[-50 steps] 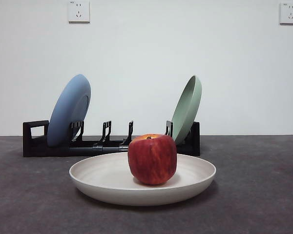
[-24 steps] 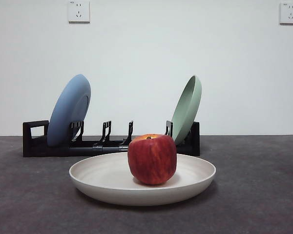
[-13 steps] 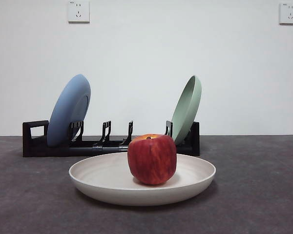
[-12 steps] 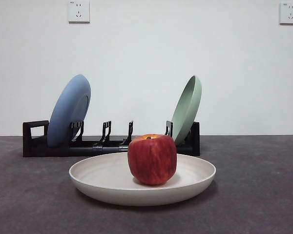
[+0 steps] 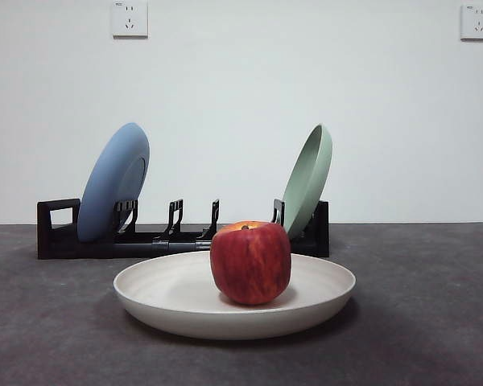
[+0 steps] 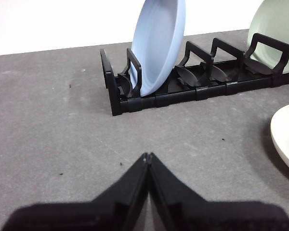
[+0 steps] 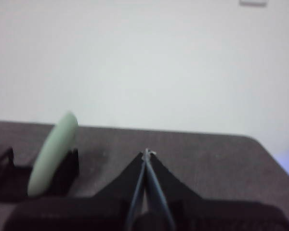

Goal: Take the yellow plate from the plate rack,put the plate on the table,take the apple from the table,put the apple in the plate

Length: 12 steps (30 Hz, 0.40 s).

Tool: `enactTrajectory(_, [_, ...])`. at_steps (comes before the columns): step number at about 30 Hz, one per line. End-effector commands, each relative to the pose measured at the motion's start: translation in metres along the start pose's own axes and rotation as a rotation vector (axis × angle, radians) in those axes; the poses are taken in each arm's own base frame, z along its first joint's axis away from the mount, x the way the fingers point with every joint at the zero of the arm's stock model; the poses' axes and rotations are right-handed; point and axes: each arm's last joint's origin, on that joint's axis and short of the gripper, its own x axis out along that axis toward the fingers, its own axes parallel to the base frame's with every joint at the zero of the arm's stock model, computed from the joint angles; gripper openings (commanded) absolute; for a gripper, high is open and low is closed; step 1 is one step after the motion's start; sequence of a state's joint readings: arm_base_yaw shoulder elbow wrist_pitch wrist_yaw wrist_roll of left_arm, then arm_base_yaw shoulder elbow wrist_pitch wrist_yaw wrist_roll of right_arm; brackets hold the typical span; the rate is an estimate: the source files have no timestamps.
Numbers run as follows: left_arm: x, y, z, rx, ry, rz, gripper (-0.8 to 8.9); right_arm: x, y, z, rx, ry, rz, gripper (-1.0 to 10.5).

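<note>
Apple [image 5: 250, 263], glossy red and blocky, sits in the matte cream yellow plate [image 5: 169, 299].
Left gripper [image 6: 147, 156] and right gripper [image 7: 146, 153]: both pinched closed, empty.

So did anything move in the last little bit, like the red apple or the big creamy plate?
Nothing visibly changed. The deep red apple sits in the wide cream plate as before, the blue plate and pale green plate lean in the black pronged rack, and both grippers are shut and away from them.
</note>
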<state>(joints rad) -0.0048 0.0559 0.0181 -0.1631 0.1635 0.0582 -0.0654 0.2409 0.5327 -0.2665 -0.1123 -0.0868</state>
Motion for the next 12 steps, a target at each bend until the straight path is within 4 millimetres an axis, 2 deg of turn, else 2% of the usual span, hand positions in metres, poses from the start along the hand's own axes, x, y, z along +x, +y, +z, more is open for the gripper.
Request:
enactTrajectory(1, [0.001, 0.000, -0.003, -0.012, 0.003, 0.002, -0.04, 0.006, 0.003, -0.041, 0.009, 0.019, 0.001, 0.0])
enactTrajectory(4, [0.001, 0.000, -0.003, -0.012, 0.003, 0.003, -0.04, 0.009, 0.005, -0.076, 0.043, 0.039, 0.002, 0.0])
enactTrajectory(7, [0.001, 0.000, -0.003, -0.012, 0.003, 0.002, -0.04, 0.010, 0.007, -0.100, 0.070, 0.074, 0.003, 0.0])
enactTrajectory(12, [0.001, 0.000, -0.003, -0.012, 0.003, 0.002, -0.04, 0.012, 0.009, -0.125, 0.074, 0.114, 0.005, 0.0])
